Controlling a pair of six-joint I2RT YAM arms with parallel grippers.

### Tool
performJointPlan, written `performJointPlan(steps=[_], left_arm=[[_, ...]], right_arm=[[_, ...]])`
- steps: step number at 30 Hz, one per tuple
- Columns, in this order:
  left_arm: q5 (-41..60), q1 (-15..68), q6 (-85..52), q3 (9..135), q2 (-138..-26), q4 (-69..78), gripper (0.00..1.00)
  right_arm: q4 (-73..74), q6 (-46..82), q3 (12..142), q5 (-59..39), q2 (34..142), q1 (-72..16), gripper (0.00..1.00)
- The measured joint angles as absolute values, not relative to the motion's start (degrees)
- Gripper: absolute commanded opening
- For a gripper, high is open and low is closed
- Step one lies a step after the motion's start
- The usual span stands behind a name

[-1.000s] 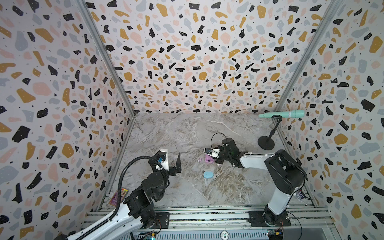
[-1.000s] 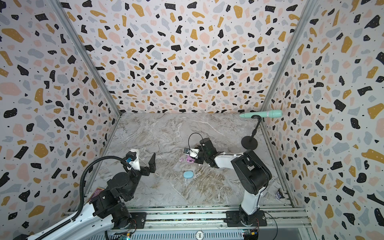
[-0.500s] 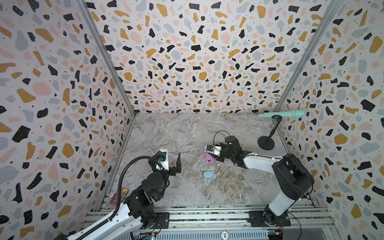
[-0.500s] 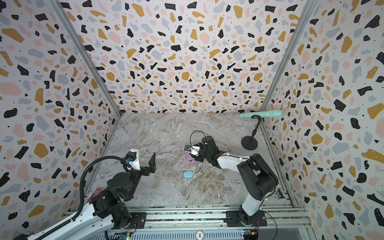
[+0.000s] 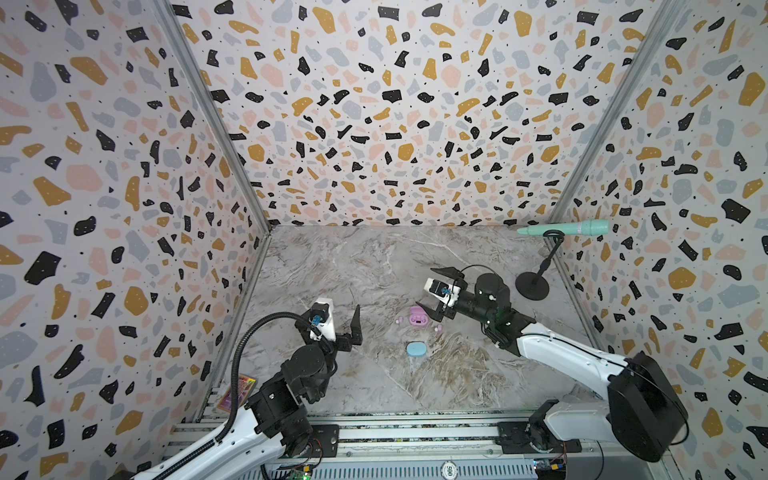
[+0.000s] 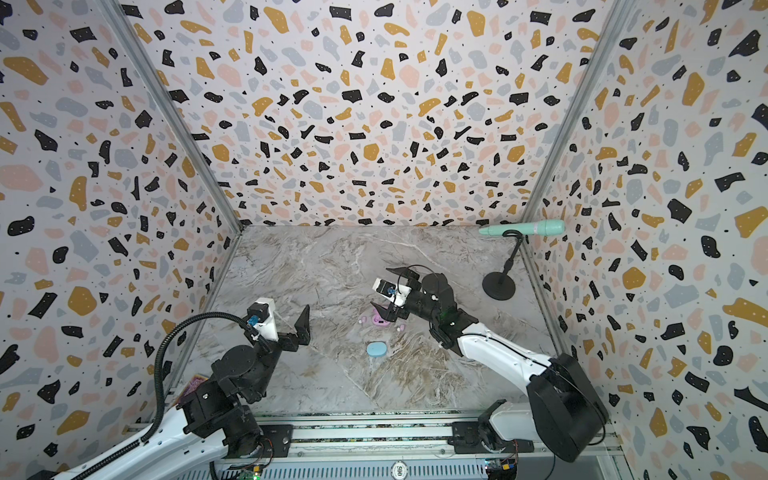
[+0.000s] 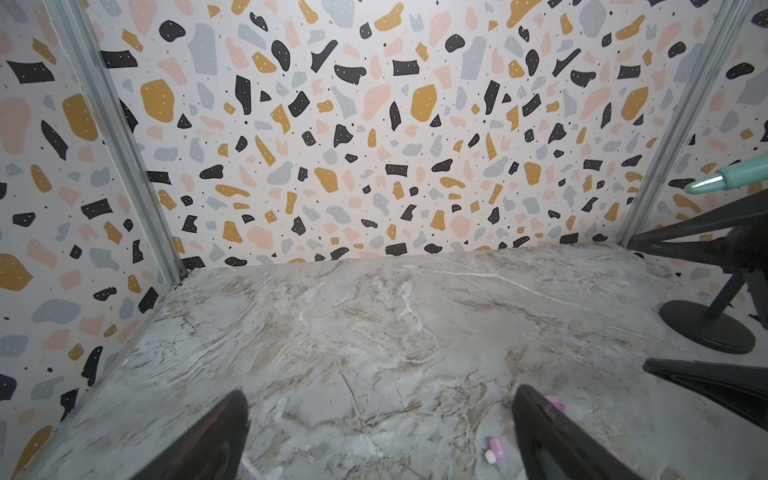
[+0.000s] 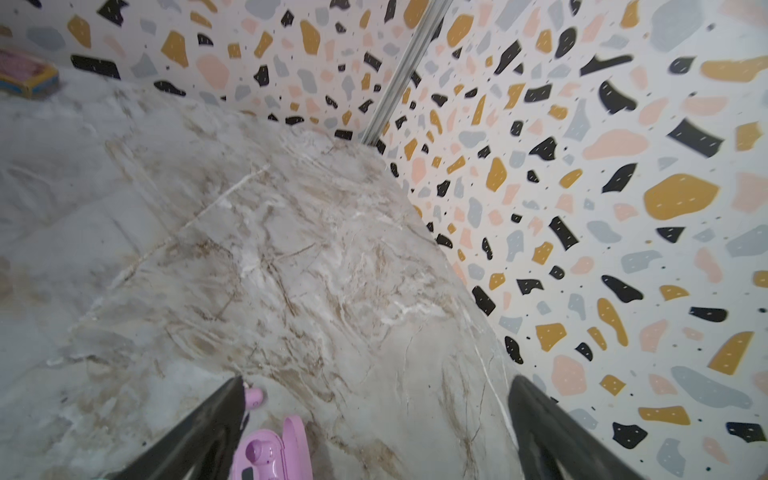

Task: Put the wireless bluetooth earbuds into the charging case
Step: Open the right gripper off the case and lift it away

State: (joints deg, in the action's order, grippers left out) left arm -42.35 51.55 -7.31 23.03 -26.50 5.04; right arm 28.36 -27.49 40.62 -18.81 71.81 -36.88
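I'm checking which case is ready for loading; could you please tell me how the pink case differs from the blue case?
The pink case has its lid open, sockets showing; the blue case is shut. The pink case sits by the open right gripper; the blue case lies alone, nearer the front. Pink earbuds lie beside the pink case, none by the blue case. Both are small, rounded, on the marble table.

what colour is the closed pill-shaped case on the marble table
Light blue case; best in both top views.
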Motion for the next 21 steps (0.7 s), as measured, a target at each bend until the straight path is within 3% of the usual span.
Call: performJointPlan(steps=[12, 21], left_arm=[[-38.6, 51.5, -10.4, 27.2, -25.3, 3.8, 1.0], [-36.1, 51.5, -11.7, 29.8, -32.1, 2.4, 1.0]], right_arm=[[31.6, 1.6, 35.2, -16.4, 54.1, -37.4, 0.99], [28.9, 15.4, 29.9, -15.7, 46.1, -37.4, 0.99]])
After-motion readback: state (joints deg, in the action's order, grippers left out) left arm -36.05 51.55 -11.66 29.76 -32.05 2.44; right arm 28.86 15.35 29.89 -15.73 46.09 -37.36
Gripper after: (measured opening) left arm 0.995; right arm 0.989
